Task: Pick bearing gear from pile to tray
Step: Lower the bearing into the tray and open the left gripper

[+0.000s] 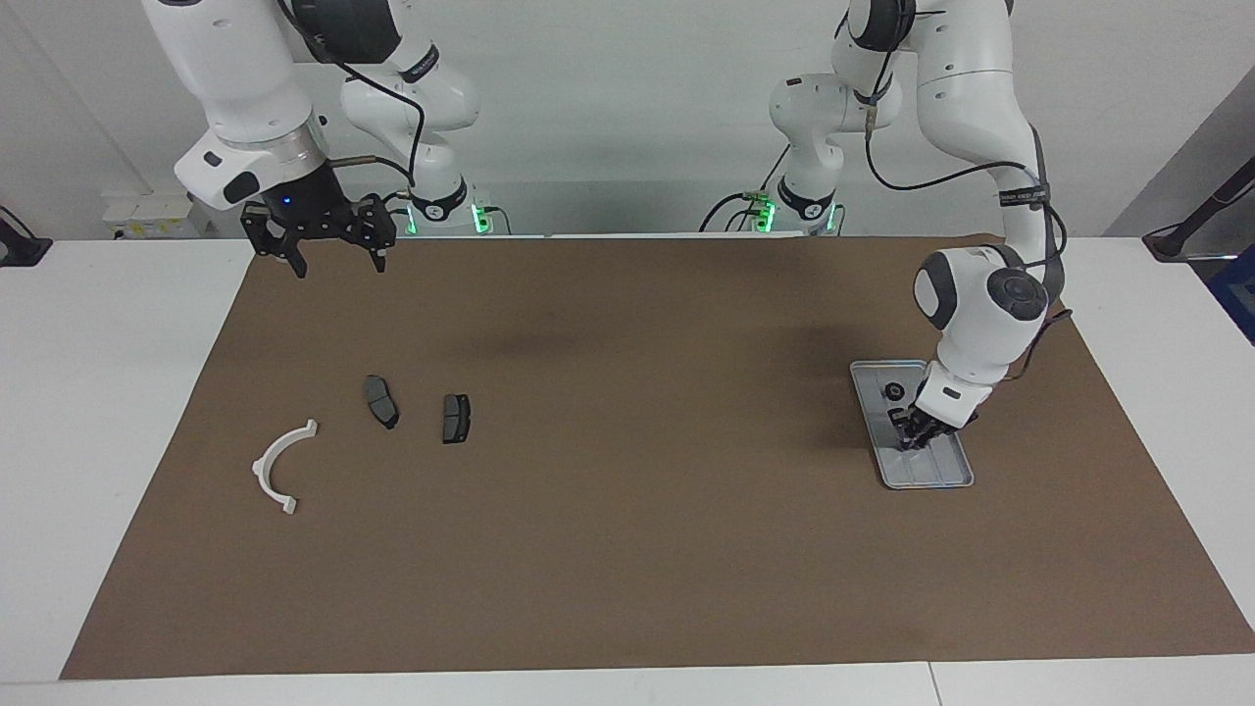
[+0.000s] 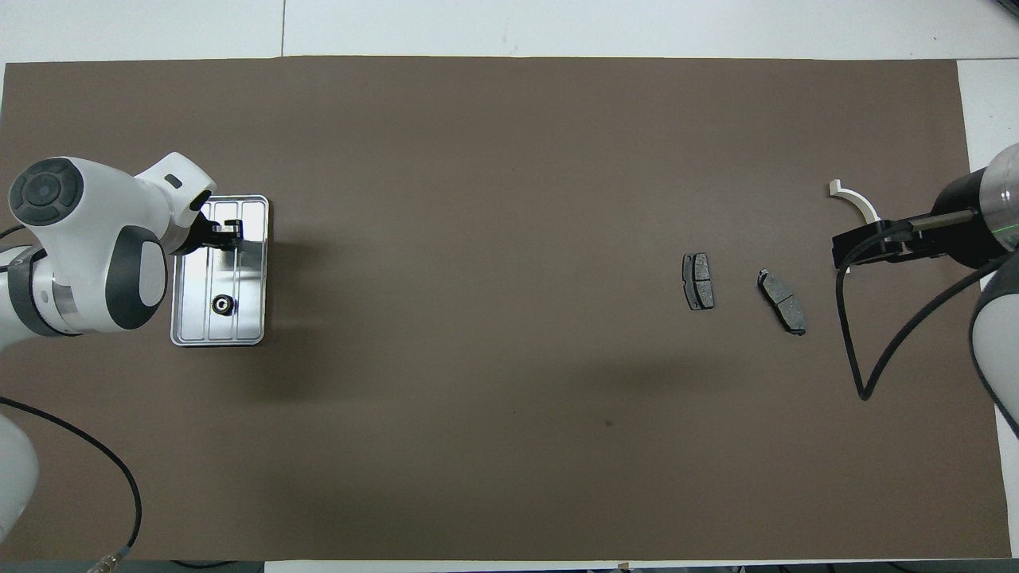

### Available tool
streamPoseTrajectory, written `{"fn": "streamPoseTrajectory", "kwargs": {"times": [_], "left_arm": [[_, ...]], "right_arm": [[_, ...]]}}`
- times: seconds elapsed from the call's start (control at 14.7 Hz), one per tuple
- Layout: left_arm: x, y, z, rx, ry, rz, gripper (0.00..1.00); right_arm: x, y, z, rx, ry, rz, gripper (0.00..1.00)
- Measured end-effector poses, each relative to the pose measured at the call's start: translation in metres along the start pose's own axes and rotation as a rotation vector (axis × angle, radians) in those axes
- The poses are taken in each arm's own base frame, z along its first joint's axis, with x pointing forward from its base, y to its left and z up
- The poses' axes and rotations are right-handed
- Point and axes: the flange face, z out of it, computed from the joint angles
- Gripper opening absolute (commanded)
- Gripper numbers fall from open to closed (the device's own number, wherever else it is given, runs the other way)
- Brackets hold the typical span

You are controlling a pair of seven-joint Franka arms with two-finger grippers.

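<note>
Lying flat on a matte brown mat that covers most of the white table, the rectangular silver-grey metal tray has rounded corners, a low raised rim and faint lengthwise ridges; its surface is shiny in the overhead view. It sits toward the left arm's end of the table. One small black round bearing gear, with a pale centre, rests in the tray at the end nearer to the robots.

The left end effector is down over the tray's middle, its fingertips slightly apart; whether a small part is between them cannot be told.

Toward the right arm's end of the table lies the rest of the pile, three loose parts. Two are flat dark grey brake pads, each roughly oblong with a dull, grainy face; the second pad lies near the first, apart from it. One white arc-shaped plastic piece, smooth and thin, lies farther from the robots than the pads.

The right end effector waits in the air over the right arm's end of the mat, its black fingers spread wide and holding nothing.
</note>
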Motion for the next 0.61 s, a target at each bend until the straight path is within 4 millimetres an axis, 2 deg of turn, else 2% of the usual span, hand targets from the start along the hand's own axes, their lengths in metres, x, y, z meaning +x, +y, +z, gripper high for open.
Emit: {"fn": "streamPoseTrajectory", "kwargs": {"times": [0.07,0.14,0.41,0.61], "left_arm": [[0.0,0.0,0.0,0.0,0.002,0.0,0.85],[0.0,-0.001,0.0,0.0,0.003,-0.001,1.0],[0.001,-0.003,-0.004,0.002,0.01,-0.005,1.0],[0.005,-0.009,-0.029,0.004,0.047,-0.014,1.0]], "right_arm": [[0.0,0.0,0.0,0.0,0.0,0.0,1.0],[0.0,0.0,0.0,0.0,0.0,0.0,1.0],[0.0,-0.001,0.0,0.0,0.0,-0.002,1.0],[0.001,-0.003,-0.001,0.0,0.012,-0.005,1.0]]}}
